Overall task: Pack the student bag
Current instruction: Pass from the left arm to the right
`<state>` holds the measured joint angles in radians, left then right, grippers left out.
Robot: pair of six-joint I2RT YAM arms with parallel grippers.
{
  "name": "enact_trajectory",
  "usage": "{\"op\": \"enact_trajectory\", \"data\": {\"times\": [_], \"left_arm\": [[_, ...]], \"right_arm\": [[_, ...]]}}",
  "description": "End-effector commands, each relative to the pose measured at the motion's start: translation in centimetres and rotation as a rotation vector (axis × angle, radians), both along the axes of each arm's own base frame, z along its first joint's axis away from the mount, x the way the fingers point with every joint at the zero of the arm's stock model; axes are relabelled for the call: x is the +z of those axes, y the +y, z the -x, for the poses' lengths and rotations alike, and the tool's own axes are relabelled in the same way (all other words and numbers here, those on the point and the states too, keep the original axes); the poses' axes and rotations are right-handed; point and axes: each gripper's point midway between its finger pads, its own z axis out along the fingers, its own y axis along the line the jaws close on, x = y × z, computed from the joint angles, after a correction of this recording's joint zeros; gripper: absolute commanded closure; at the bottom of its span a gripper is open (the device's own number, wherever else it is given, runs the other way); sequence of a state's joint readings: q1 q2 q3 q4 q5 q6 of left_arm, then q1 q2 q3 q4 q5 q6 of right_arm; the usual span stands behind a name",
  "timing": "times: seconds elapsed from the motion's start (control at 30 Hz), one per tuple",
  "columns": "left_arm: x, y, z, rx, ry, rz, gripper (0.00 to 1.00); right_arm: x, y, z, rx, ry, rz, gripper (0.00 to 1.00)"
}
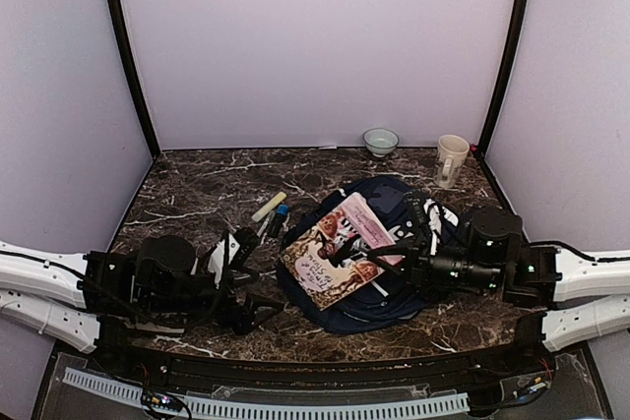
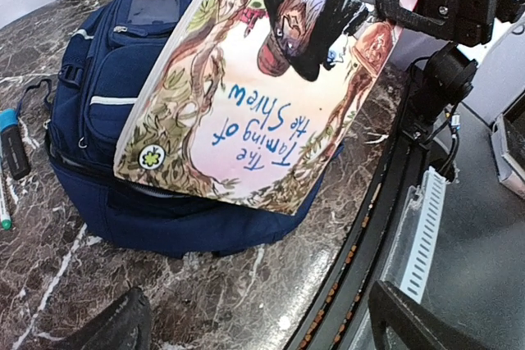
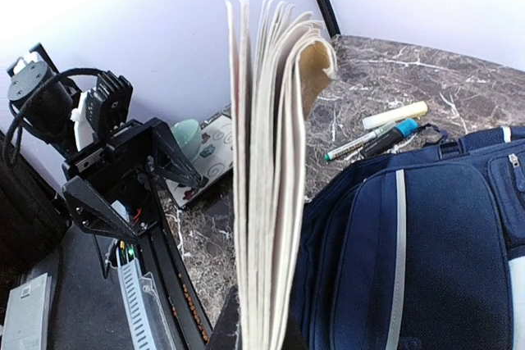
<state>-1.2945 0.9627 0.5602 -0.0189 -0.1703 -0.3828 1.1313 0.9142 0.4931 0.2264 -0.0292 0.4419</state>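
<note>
top view: student bag (image 1: 379, 310) lies flat, centre-right on the table, long axis seemingly near-left to far-right. right claw (image 1: 345, 248) above it pinches a taming of the shrew book (image 1: 330, 261).
left wrist: left claw (image 2: 262, 321) spread wide, empty, just beside the bag, pockets up.
right wrist: book edge-on over the bag.

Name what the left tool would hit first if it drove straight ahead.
Probably the bag, on its near side, straight ahead of the left tool. The book, held over it by the right tool, might be met first; depth is unclear.
</note>
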Motion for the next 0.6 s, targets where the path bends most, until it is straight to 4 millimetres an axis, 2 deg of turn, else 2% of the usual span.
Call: {"op": "enact_trajectory", "data": {"times": [0.0,0.13,0.23,0.37,0.47,0.57], "left_arm": [[4.2,-0.8,1.4,-0.063,0.018,0.175,0.08],[6.9,-1.1,3.5,-0.183,0.033,0.312,0.13],[8.8,-0.8,4.1,-0.215,0.014,0.392,0.16],[10.3,-0.2,4.2,-0.216,-0.016,0.447,0.24],[10.6,0.1,3.7,-0.190,-0.038,0.456,0.25],[10.9,0.2,3.3,-0.170,-0.061,0.469,0.18]], "right_arm": [[3.9,-0.8,0.2,-0.002,-0.061,-0.112,1.00],[6.1,-0.8,2.2,0.105,-0.066,-0.196,1.00],[7.4,-0.8,4.1,0.204,-0.093,-0.242,1.00],[8.8,-1.2,5.1,0.250,-0.119,-0.276,1.00],[9.9,-1.2,5.5,0.271,-0.127,-0.281,1.00],[10.8,-0.9,5.9,0.303,-0.133,-0.288,1.00]]}}
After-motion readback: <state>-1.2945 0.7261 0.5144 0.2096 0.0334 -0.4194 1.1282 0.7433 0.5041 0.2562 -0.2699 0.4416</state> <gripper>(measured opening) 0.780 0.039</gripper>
